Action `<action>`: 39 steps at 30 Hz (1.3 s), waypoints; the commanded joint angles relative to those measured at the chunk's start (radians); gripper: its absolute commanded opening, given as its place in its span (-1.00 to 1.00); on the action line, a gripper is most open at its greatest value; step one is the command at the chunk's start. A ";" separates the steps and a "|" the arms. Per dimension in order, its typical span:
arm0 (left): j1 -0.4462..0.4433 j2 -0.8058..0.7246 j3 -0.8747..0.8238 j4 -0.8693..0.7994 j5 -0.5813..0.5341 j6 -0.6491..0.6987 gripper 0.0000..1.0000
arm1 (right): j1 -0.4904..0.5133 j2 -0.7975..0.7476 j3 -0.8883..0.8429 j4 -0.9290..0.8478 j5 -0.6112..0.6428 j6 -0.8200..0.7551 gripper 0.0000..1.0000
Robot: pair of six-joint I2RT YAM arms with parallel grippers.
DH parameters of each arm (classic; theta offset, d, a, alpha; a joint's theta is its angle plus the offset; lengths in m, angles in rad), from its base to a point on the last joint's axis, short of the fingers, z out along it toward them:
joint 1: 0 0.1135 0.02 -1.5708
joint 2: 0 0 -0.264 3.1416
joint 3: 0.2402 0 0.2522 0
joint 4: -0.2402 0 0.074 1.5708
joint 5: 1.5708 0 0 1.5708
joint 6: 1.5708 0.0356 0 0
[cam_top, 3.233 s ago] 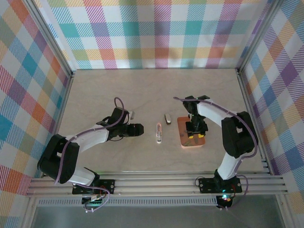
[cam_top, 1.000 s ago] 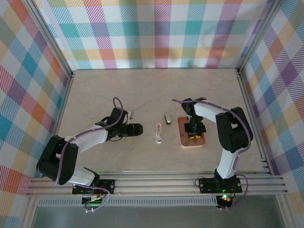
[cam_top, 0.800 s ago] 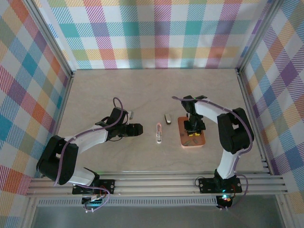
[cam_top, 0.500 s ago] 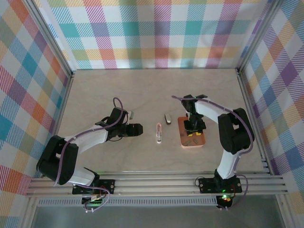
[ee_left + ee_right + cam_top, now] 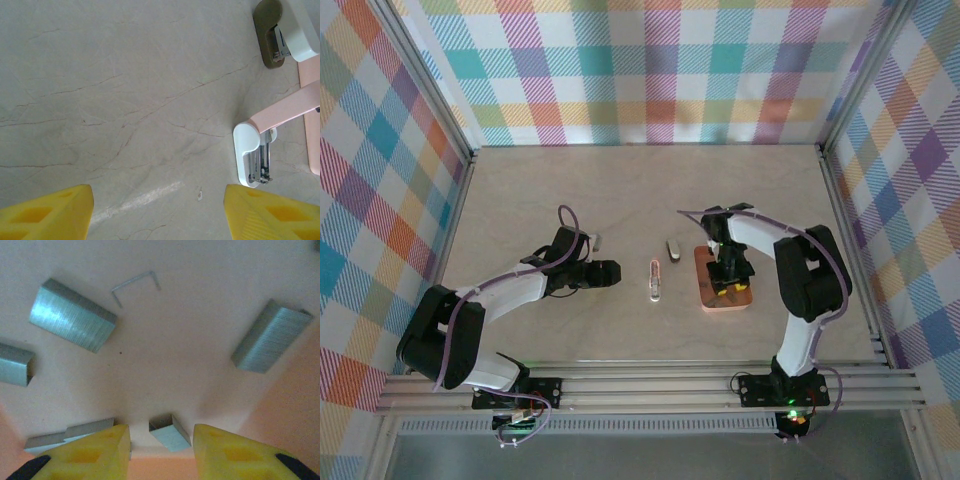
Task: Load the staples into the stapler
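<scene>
The right fingers (image 5: 95, 455) stand slightly apart around a staple block (image 5: 170, 433) in the tray (image 5: 195, 335). The left fingers (image 5: 50, 212) gape empty, with the stapler (image 5: 281, 110) ahead of one.

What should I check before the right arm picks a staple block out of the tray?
1. Staple block sits between the right jaws: ok.
2. Right jaws closed on it: not ok, they stand apart.
3. Neighbouring strip clear of the right jaws: cannot tell.
4. Stapler lying open, ready to load: ok.
5. Left jaws open and empty beside the stapler: ok.
</scene>
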 commanded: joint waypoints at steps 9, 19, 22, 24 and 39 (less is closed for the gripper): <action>0.012 -0.007 0.012 -0.031 0.007 0.021 0.39 | 0.011 0.066 0.017 -0.051 0.052 0.004 -0.29; 0.011 -0.018 0.015 -0.040 -0.001 0.021 0.39 | 0.010 0.095 0.000 0.003 0.026 0.007 -0.47; 0.011 -0.026 0.014 -0.045 -0.004 0.022 0.39 | 0.009 0.076 0.002 0.004 0.035 0.009 -0.50; 0.010 -0.032 0.015 -0.047 -0.005 0.022 0.39 | 0.009 0.052 0.008 0.004 0.043 0.013 -0.52; 0.011 -0.049 0.023 -0.055 -0.002 0.017 0.39 | 0.010 -0.074 0.076 -0.002 0.030 0.040 -0.53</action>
